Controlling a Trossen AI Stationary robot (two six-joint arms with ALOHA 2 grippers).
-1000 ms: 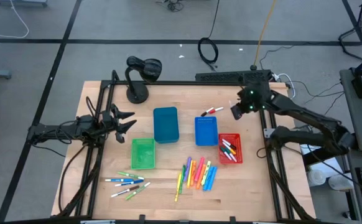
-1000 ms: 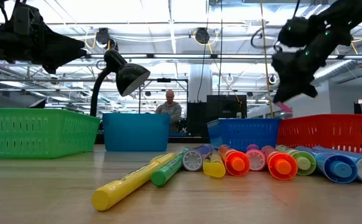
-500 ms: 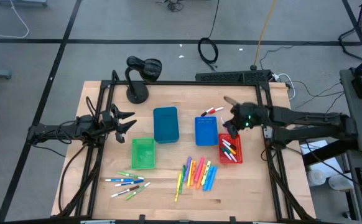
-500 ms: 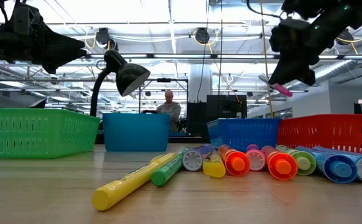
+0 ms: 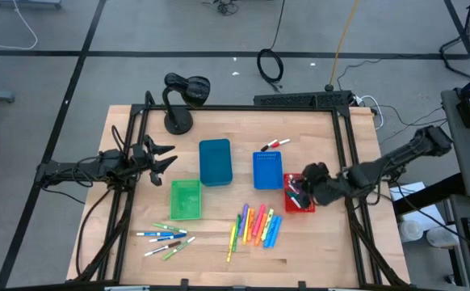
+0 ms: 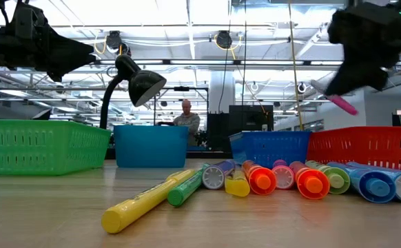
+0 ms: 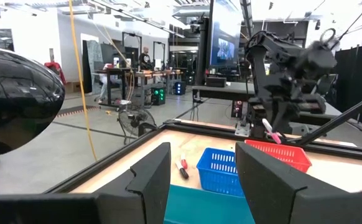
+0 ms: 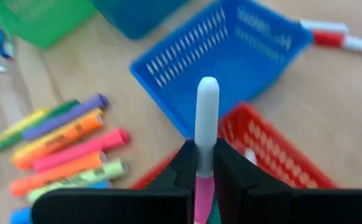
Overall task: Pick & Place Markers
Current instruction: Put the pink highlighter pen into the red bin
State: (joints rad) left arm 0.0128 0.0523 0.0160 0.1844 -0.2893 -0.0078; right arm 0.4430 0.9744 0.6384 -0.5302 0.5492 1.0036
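From above, the right gripper (image 5: 300, 191) hangs over the red bin (image 5: 308, 204) near the table's (image 5: 219, 250) right edge. More markers lie in a row (image 5: 256, 226) by the front edge. The left gripper (image 5: 161, 158) waits near the left edge, fingers parted and empty.

At table height, the pink-capped marker (image 6: 336, 98) slants down from the right gripper above the red bin's wall.

From the right wrist, the fingers pinch the marker's white barrel low down. If released this high, I reckon it could bounce off the rim onto the table.
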